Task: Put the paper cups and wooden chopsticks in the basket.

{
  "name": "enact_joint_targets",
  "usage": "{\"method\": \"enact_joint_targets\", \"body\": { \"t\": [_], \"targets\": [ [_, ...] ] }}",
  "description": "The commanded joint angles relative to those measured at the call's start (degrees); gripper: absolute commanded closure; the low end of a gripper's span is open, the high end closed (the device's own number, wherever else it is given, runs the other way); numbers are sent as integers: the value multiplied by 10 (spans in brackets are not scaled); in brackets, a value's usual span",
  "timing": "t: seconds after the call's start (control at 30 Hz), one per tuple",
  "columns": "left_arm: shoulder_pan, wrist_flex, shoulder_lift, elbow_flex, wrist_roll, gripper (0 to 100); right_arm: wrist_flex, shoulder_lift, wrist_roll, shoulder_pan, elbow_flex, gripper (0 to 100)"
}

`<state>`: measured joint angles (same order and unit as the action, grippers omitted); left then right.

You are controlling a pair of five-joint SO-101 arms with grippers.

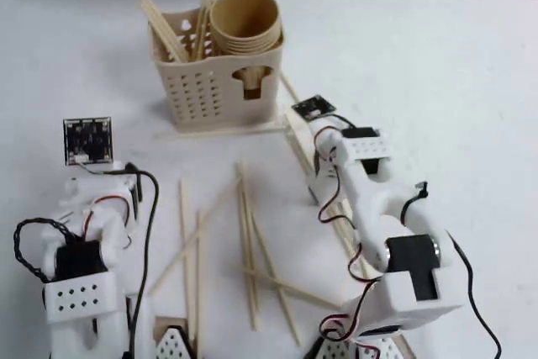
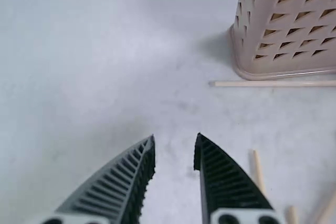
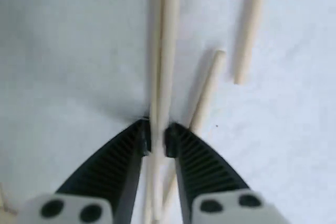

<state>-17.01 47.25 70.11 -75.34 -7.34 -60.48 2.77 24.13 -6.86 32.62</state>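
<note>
Your right end effector (image 3: pixel 156 135) is drawn narrow, its jaws pressed against either side of the gripped chopsticks (image 3: pixel 169 51), two sticks lying side by side low over the desk (image 1: pixel 437 81), just off the basket's lower right corner. The basket (image 1: pixel 202 94) already holds the stacked paper cups (image 1: pixel 245 18) and a few upright chopsticks (image 1: pixel 164 27), so by my reading the cups are done and you are partway through the sticks.

Your left end effector (image 2: pixel 174 148) is parted a moderate way with nothing between the jaws. It hangs over bare desk in front of the basket and to its left.

The step in hand looks like the pick-up of that pair. Next you need a clean lift, with the sticks raised high enough to clear the basket rim, then tipped so their ends drop inside rather than catching the wall or the cups. Two sticks in one pinch may twist or slip, so check the hold before you swing.

The loose chopsticks (image 1: pixel 248 241) lie crossed in front of the basket, and one more stick (image 2: pixel 273 83) rests along its base. These remain to be gathered.
</note>
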Motion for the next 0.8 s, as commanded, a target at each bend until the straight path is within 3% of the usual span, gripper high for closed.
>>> {"method": "enact_joint_targets", "body": {
  "t": [0.0, 0.27, 0.63, 0.77],
  "targets": [
    [-5, -9, 11, 2, -4, 864, -27, -72, 8, 22, -10, 981],
    [-5, -9, 11, 2, -4, 864, -65, -137, 7, 19, -5, 981],
    [-5, -8, 11, 2, -5, 864, -26, -137, 3, -11, 56, 978],
    [-5, -9, 11, 2, -5, 864, -26, -136, -40, -30, 60, 964]
  ]
}}
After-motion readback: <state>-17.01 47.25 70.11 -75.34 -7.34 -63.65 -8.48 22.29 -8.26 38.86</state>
